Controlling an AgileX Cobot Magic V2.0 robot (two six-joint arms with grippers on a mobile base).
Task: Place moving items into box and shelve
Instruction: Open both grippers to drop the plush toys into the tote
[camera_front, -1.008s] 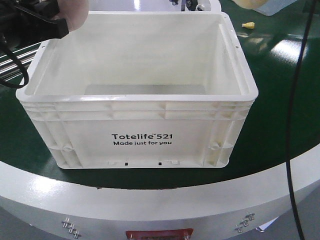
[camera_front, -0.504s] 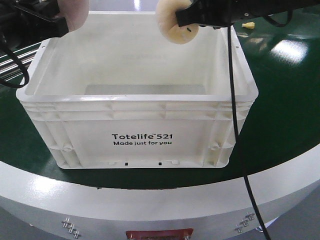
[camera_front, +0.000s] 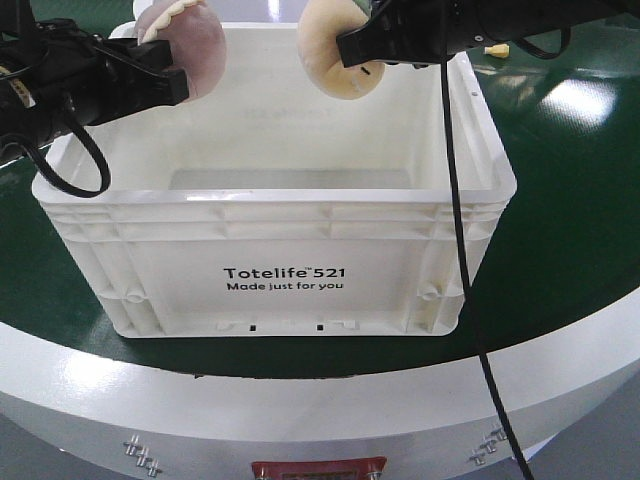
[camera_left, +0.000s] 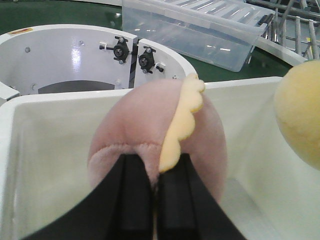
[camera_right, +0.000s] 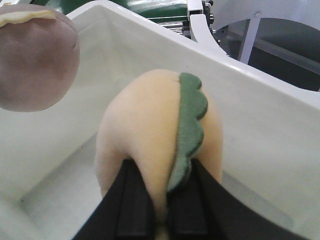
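Box (camera_front: 280, 250) stands on belt (camera_front: 560, 200), close to its near edge.

Left gripper (camera_front: 172, 78): fingers (camera_left: 135, 200) clamp the left plush toy (camera_front: 195, 50). The toy sits ahead of the fingertips, above the box's far-left part.

Right gripper (camera_front: 352, 48): fingers (camera_right: 132, 205) clamp the right plush toy (camera_front: 330, 62), also ahead of the tips, above the inside of the box.

Both toys lie between the two sets of fingers, apart from each other. From the left fingers, the right toy is ahead-right. Storage bin (camera_left: 200, 30) lies beyond the box.
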